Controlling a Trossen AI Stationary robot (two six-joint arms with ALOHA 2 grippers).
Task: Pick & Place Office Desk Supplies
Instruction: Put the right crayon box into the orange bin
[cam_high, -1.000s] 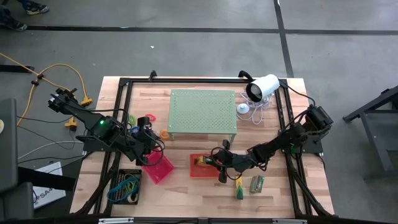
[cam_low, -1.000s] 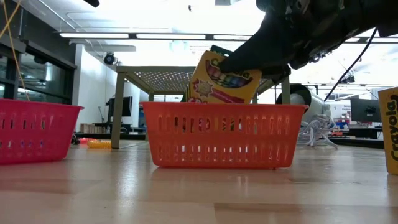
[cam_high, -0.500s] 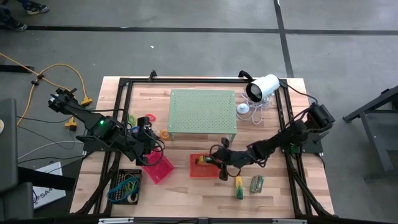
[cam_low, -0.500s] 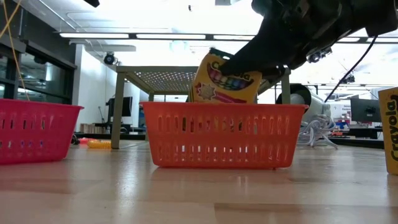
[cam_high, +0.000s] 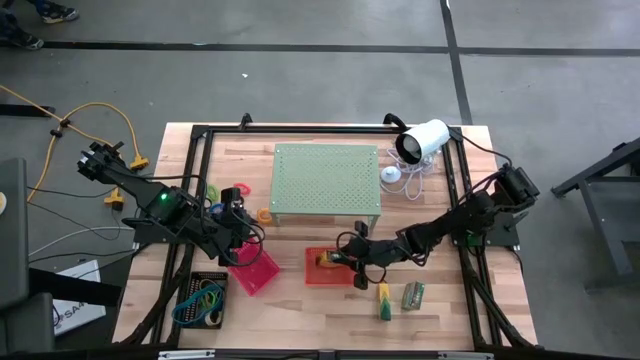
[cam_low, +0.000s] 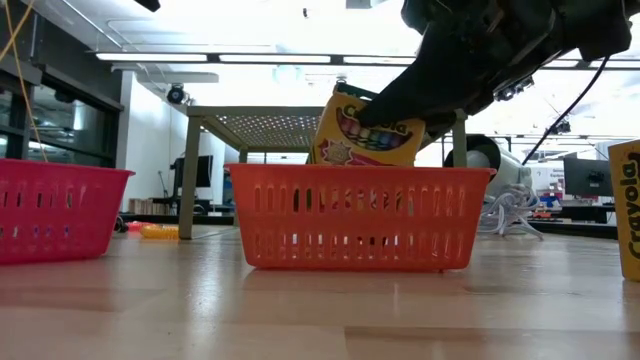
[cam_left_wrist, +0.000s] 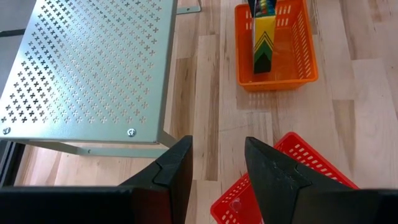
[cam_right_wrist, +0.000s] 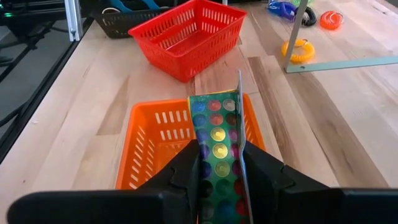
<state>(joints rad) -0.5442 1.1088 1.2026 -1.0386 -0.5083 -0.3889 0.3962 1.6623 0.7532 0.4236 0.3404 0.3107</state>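
Note:
A yellow crayon box (cam_low: 362, 132) stands tilted in the orange tray (cam_low: 360, 225), with my right gripper (cam_right_wrist: 219, 155) shut on it; it also shows in the high view as the crayon box (cam_high: 322, 260). My left gripper (cam_left_wrist: 217, 165) hangs open and holds nothing above the red tray (cam_high: 252, 272) at the left. A second, yellow-green crayon box and a small green pack (cam_high: 413, 295) are on the table to the right of the orange tray. The black tray (cam_high: 203, 297) at the near left holds coloured rubber bands. My right gripper pinches the crayon box between its two fingers (cam_right_wrist: 189, 171), one on each broad face, with the dotted narrow side (cam_right_wrist: 216, 134) showing between them. It comes from the table's right, slanting down, at the box's upper part (cam_low: 385, 112). The box's lower end is inside the orange tray; whether it touches the floor cannot be told.
The pale green perforated stand (cam_high: 327, 179) stands just behind the orange tray. Yellow, orange and blue rings (cam_right_wrist: 297, 50) lie beside its leg. A white camera (cam_high: 421, 141) with a cable sits at the far right. The second crayon box (cam_low: 626, 210) stands at the right.
My right gripper has turned a little with the crayon box, which has shifted slightly toward the table's right and sunk a little lower into the orange tray, still tilted.

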